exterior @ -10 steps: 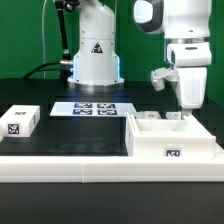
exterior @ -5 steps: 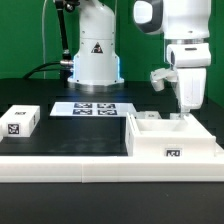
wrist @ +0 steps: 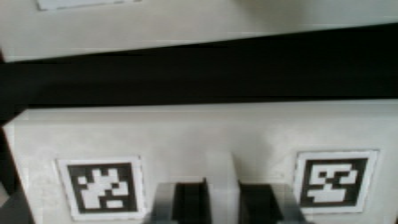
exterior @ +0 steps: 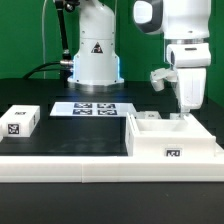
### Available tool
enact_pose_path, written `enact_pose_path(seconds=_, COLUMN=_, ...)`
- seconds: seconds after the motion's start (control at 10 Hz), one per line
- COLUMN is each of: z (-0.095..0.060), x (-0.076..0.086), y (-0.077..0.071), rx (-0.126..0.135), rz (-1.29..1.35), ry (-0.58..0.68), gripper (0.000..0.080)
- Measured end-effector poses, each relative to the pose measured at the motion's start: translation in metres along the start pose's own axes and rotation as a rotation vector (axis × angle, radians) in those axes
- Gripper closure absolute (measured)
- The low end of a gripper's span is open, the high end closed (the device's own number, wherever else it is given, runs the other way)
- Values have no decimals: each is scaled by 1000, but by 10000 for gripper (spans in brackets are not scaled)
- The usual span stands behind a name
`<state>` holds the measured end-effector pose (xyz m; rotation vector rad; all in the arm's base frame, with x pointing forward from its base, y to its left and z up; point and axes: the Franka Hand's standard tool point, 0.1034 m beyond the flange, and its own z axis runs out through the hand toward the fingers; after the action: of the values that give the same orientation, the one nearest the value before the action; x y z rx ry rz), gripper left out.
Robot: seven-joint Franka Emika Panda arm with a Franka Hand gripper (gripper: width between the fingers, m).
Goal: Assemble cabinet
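Note:
The cabinet (exterior: 172, 142) is the large white open box at the exterior view's right, with a tag on its near face. My gripper (exterior: 185, 112) reaches down from above behind the box, onto a separate white panel. In the wrist view the gripper (wrist: 222, 205) stands over a white cabinet panel (wrist: 196, 140) that bears two tags. The two dark fingers stand close together with a thin pale upright part of that panel between them. A small white tagged panel (exterior: 20, 121) lies apart at the exterior view's left.
The marker board (exterior: 95, 108) lies flat behind the cabinet, in front of the white robot base (exterior: 95, 55). A white rim (exterior: 60, 165) runs along the front of the black table. The arm's upper body (exterior: 185, 40) hangs above the cabinet.

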<state>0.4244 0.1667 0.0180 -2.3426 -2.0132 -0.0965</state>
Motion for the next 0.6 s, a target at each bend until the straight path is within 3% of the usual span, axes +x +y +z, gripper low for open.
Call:
enact_pose_path(seconds=0.3, z=-25, x=-4, y=7, rx=-18, rz=-11, ry=-19, gripper=731)
enact_pose_path(seconds=0.6, z=-40, x=-27, y=15, rx=-20, rz=-13, ry=-38, gripper=731)
